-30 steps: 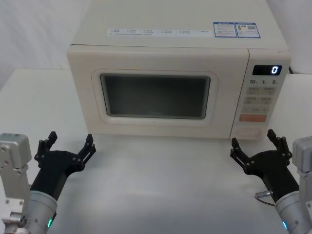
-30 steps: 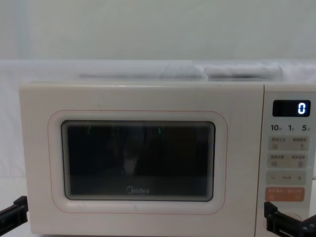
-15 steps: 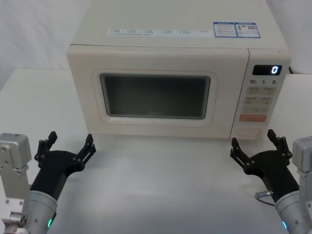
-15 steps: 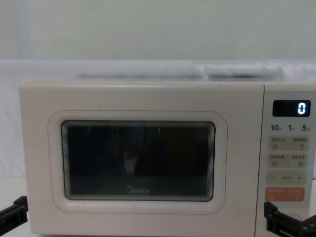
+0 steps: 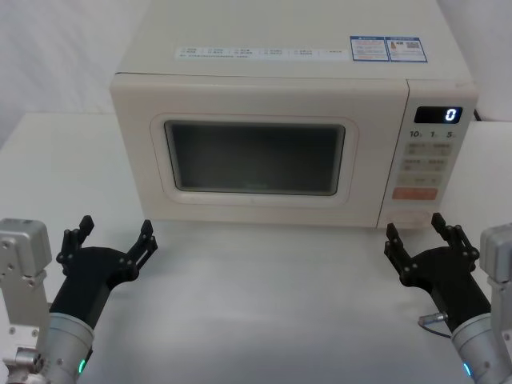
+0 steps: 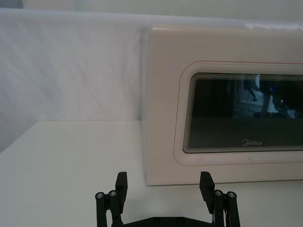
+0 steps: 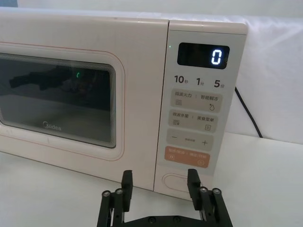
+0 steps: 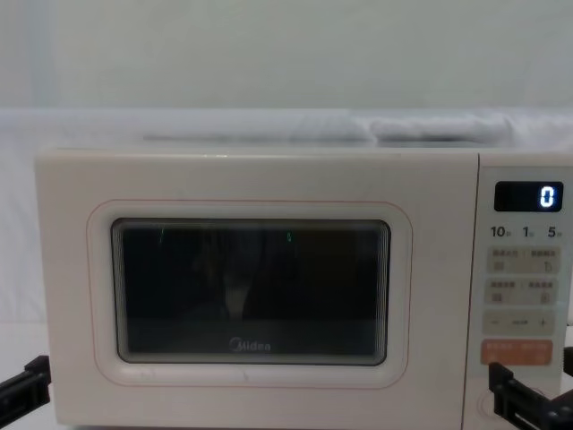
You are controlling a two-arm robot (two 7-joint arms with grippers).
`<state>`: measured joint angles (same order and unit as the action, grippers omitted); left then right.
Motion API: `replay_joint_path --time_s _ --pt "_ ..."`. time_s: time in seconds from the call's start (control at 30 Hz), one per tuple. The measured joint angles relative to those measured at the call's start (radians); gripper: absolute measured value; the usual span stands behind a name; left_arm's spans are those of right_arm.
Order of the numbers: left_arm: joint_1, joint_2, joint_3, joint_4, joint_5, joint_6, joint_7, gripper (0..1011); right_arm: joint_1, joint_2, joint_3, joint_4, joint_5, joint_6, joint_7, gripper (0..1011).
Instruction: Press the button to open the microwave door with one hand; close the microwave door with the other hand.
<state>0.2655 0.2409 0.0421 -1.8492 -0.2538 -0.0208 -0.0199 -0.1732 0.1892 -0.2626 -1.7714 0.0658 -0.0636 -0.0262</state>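
1. Sitting at the bottom of the control panel, the button (image 7: 175,180) lies just ahead of the right gripper (image 7: 160,185), apart from it, framed between its wide-spread, empty fingers.
2. Shut flush, the microwave door (image 5: 254,152) faces the robot.
3. Low over the table (image 5: 264,304), the left gripper (image 5: 113,237) hovers open and empty before the door's left corner.

We note two alike black end effectors: the left end effector (image 5: 112,238) and the right end effector (image 5: 416,234), each with blocky linkage fingers pinned by silver screws. Grey cylindrical wrists carry a small light each, green on the left and blue on the right. Pale grey boxy housings sit outboard, and a thin grey cable loops beside the right wrist
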Motion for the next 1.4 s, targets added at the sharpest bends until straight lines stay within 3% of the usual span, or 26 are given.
replay_joint_path --time_s 0.53,0.6,0.7,0.8,1.4 --pt "0.0 0.0 0.0 0.0 0.0 0.0 0.0 1001 0.0 0.0 0.0 0.0 0.0 0.0 0.0 301" --pt "0.0 0.0 0.0 0.0 0.0 0.0 0.0 1001 0.0 0.0 0.0 0.0 0.0 0.0 0.0 188" --pt "0.0 0.0 0.0 0.0 0.0 0.0 0.0 1001 0.0 0.0 0.0 0.0 0.0 0.0 0.0 135" --pt "0.0 0.0 0.0 0.0 0.0 0.0 0.0 1001 0.0 0.0 0.0 0.0 0.0 0.0 0.0 16" --pt "0.0 0.0 0.0 0.0 0.0 0.0 0.0 1001 0.0 0.0 0.0 0.0 0.0 0.0 0.0 0"
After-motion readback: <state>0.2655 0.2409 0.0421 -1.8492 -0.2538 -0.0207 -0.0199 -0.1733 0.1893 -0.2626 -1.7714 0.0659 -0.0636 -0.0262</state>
